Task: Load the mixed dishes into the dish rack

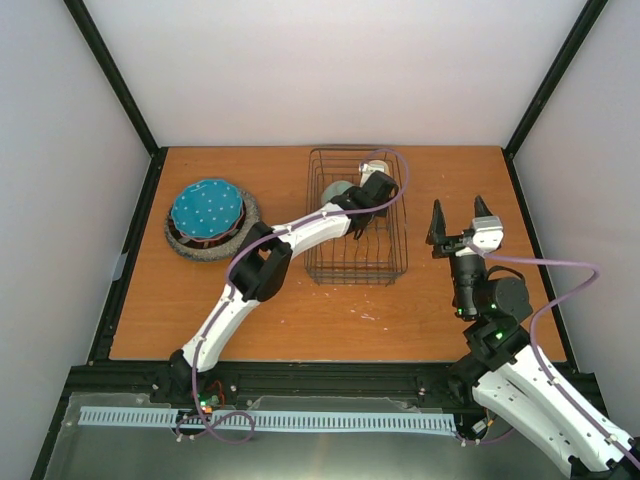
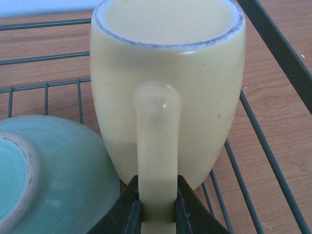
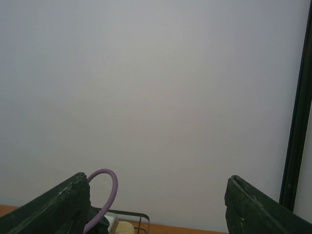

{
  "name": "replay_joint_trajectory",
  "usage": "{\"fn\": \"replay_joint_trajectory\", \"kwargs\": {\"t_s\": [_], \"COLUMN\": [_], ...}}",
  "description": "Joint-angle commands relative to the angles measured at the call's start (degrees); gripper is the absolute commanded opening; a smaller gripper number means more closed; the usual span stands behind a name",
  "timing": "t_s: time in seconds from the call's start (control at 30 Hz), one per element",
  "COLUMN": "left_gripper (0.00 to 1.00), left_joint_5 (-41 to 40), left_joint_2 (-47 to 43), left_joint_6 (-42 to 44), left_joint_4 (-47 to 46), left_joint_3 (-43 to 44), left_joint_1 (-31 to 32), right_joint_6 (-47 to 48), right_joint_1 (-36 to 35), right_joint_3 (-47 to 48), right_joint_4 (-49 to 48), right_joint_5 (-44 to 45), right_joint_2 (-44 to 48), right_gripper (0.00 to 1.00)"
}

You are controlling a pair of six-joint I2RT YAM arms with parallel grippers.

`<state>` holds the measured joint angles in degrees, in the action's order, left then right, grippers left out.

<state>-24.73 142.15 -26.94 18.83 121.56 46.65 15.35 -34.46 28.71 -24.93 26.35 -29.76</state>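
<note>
In the left wrist view, closest to me at the bottom edge, the left gripper (image 2: 157, 209) has its two black jaws pinched on the lower end of the handle (image 2: 157, 146) of the yellow mug (image 2: 165, 97). The mug fills the centre of the frame with its open mouth toward the top edge. The pale green bowl (image 2: 53, 170) sits at the lower left, its foot ring turned toward the camera and its side against or just beside the mug. I can't tell whether they touch. Behind both are the dark wires of the dish rack (image 2: 273, 39), and the brown table shows through them.

In the top view, the right arm rises from the lower right corner. The right gripper (image 1: 458, 208) hangs over bare table (image 1: 300, 320) at right of centre, jaws spread wide and holding nothing, well apart from the rack. The right wrist view agrees: two dark fingers (image 3: 53, 204) stand far apart at the bottom corners, with mostly wall between them.

The left arm runs from the lower left up into the dish rack, which stands just above the middle of the frame. Its gripper is inside the rack's upper half, with the bowl just to its left.

In the left part of the frame, the blue dotted plate (image 1: 207, 208) sits on top of a stack. A reddish rim (image 1: 205, 238) shows beneath it, and the grey speckled plate (image 1: 247, 232) is at the bottom.
</note>
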Motion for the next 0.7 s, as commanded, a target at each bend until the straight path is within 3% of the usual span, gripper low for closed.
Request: {"fn": "replay_joint_trajectory", "kwargs": {"t_s": [0.0,0.47,0.67], "left_gripper": [0.01,0.16,0.29], "left_joint_5": [0.37,-0.58,0.07], "left_joint_2": [1.37,2.75,1.58], "left_joint_6": [0.02,1.77,1.21], "left_joint_4": [-4.16,-0.38,0.88], "left_joint_3": [3.66,2.51,-0.69], "left_joint_1": [0.71,0.26,0.02], "right_joint_6": [0.07,-0.96,-0.86], "right_joint_1": [0.36,0.36,0.36], "right_joint_3": [0.47,0.71,0.79], "right_joint_4": [0.66,1.04,0.7], "right_joint_5": [-0.36,-0.72,-0.78], "right_joint_2": [-0.46,-1.56,-1.9], "right_gripper": [0.75,0.75,0.75]}}
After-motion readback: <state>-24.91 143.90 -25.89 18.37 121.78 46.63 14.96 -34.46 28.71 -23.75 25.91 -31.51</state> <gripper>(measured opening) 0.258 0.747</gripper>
